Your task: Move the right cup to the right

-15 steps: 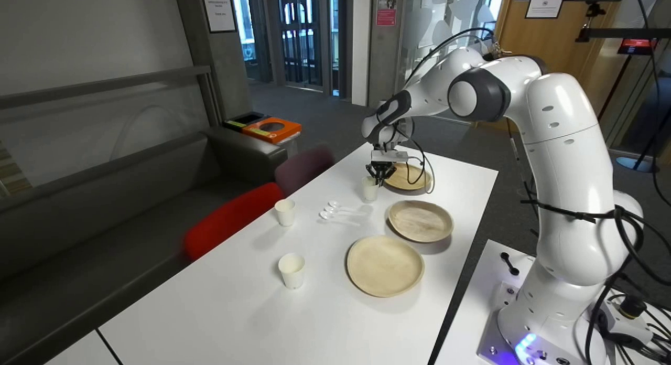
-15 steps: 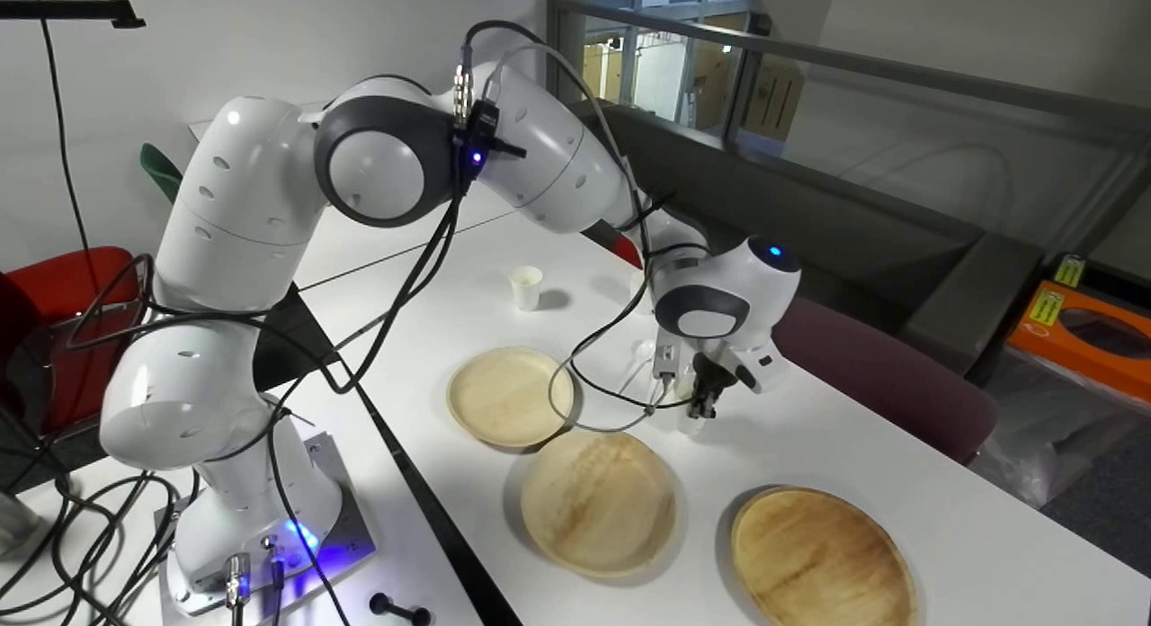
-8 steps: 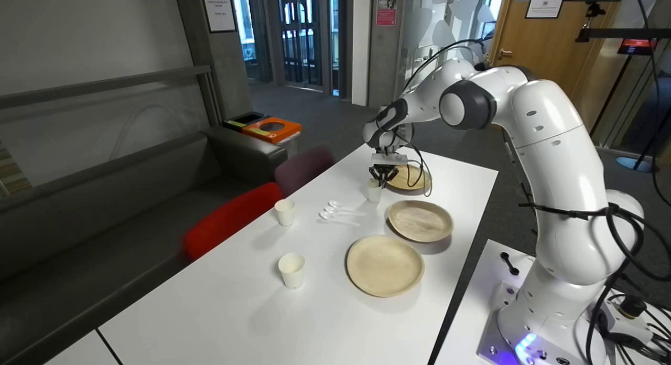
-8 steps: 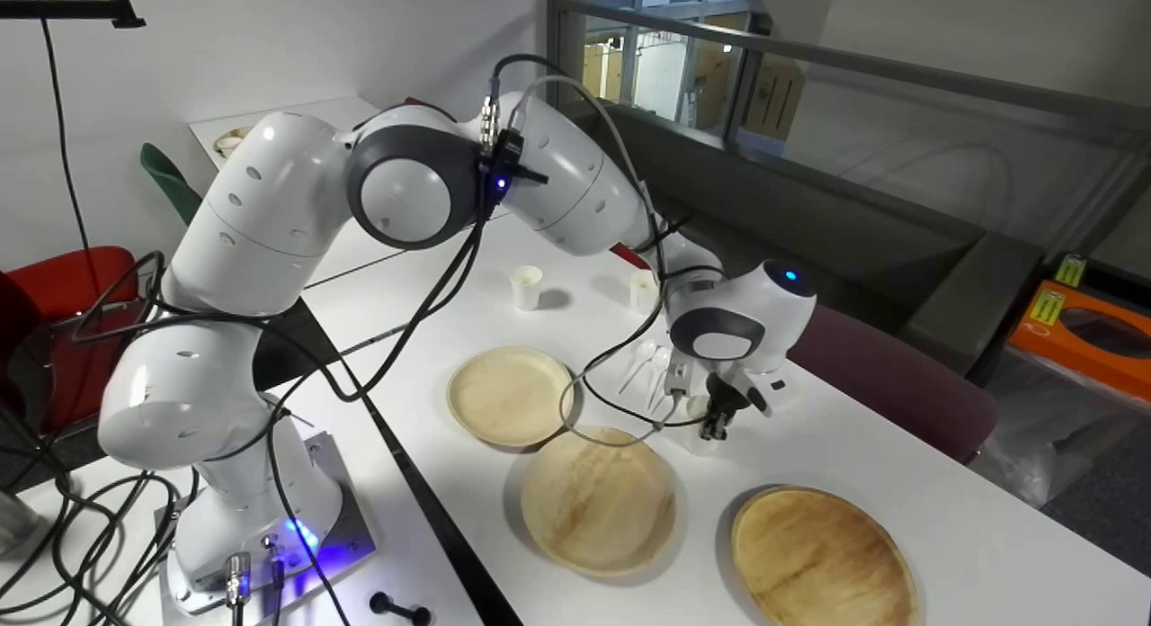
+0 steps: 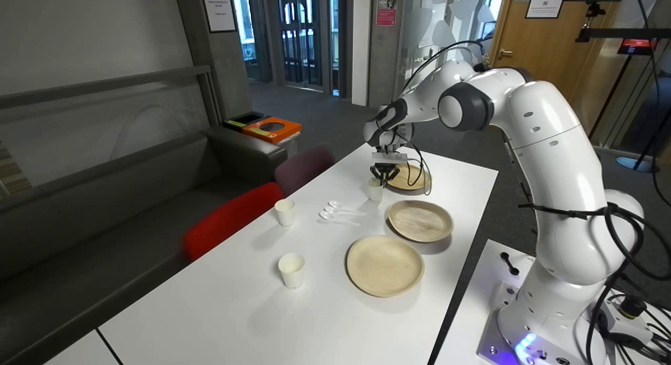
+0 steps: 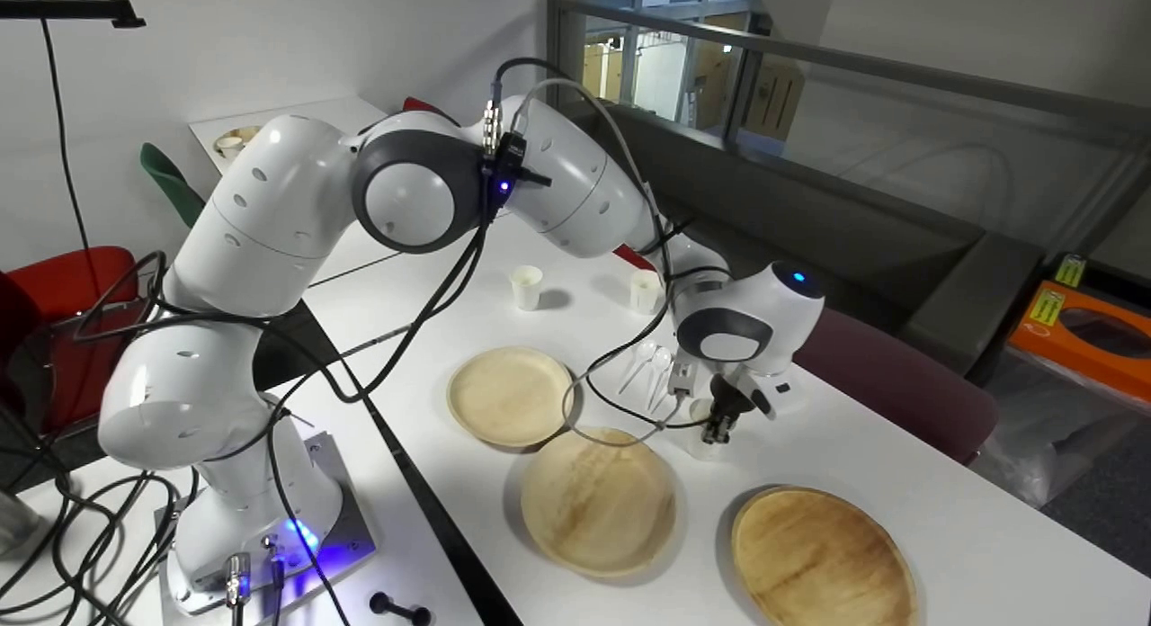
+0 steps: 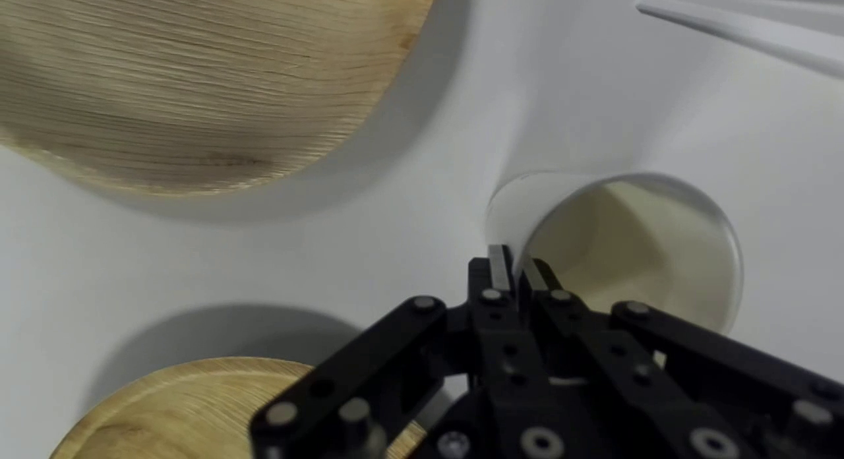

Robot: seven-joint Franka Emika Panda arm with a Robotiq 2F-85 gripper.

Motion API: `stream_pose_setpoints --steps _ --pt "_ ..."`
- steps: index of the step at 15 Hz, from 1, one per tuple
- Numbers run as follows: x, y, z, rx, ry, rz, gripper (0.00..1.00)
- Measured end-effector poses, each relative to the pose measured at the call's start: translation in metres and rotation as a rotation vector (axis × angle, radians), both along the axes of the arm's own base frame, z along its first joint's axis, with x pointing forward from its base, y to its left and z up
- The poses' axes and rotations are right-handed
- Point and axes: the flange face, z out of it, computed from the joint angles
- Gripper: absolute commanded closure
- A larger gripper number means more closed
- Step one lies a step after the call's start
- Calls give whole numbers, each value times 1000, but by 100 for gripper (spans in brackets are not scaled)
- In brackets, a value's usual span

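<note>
A white paper cup stands roughly upright under my gripper. It shows in both exterior views (image 5: 375, 192) (image 6: 701, 444) and in the wrist view (image 7: 666, 248). My gripper (image 7: 519, 274) is shut on the near-left part of the cup's wall. One finger is inside the cup, the other outside. In the exterior views my gripper (image 5: 382, 184) (image 6: 717, 431) hides part of the cup. Whether the cup's base touches the table cannot be told surely. Two more white cups stand apart from it: one cup (image 5: 285, 213) (image 6: 645, 293) and another cup (image 5: 292, 270) (image 6: 527, 289).
White plastic spoons (image 5: 335, 210) (image 6: 649, 367) (image 7: 745, 33) lie beside the held cup. Three wooden plates lie along the robot's side: a pale plate (image 5: 385, 265), a middle plate (image 6: 598, 505) (image 7: 198, 83) and a far plate (image 6: 823, 558) (image 7: 184, 406). Chairs (image 5: 236, 218) stand at the far edge.
My gripper and the cup have moved together, to the right in both exterior views and lower in one of them. The arm has come down. Most movement came early; the last half second shows little.
</note>
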Motion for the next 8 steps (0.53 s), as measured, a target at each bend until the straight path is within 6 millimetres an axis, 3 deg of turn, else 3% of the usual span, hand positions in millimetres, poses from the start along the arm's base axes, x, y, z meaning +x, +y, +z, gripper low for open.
stream_pose_setpoints --steps 8 --pt "-6 -6 -2 -4 9 -10 99"
